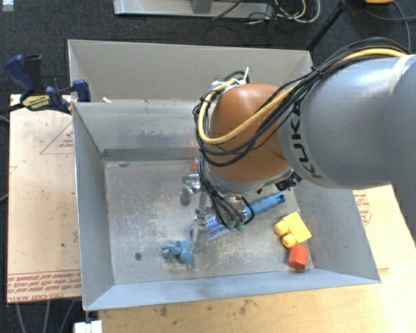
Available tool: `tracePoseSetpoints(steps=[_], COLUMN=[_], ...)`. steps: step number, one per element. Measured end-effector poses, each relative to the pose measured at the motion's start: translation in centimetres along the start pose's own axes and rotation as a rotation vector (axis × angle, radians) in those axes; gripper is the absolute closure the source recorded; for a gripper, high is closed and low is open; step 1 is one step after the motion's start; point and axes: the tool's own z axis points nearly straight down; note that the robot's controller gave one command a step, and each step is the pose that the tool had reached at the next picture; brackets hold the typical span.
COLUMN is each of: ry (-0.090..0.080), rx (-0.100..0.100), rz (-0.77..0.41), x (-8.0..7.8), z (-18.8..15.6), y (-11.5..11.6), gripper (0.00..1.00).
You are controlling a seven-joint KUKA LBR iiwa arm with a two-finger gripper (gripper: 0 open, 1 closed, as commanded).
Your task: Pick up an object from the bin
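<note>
My gripper (197,232) hangs under the arm's wrist, low over the middle of the bin floor. Just below and left of it, near the front wall, lies a small pale blue figure-like thing (179,252). A small blue and white ridged piece (219,228) sits right beside the gripper on its right. A blue pen-shaped thing (267,203) juts out from under the wrist further right.
A yellow block (292,229) and an orange block (298,257) lie in the front right corner. The arm with its orange cover and cables hides the middle and back right of the bin.
</note>
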Motion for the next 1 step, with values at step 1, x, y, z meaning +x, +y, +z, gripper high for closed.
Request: tracePoseSetpoints(steps=[1], ry=[0.006], rx=[0.002], rz=[-0.004], x=[0.02], z=[11.53], y=[-2.60], gripper=[0.00])
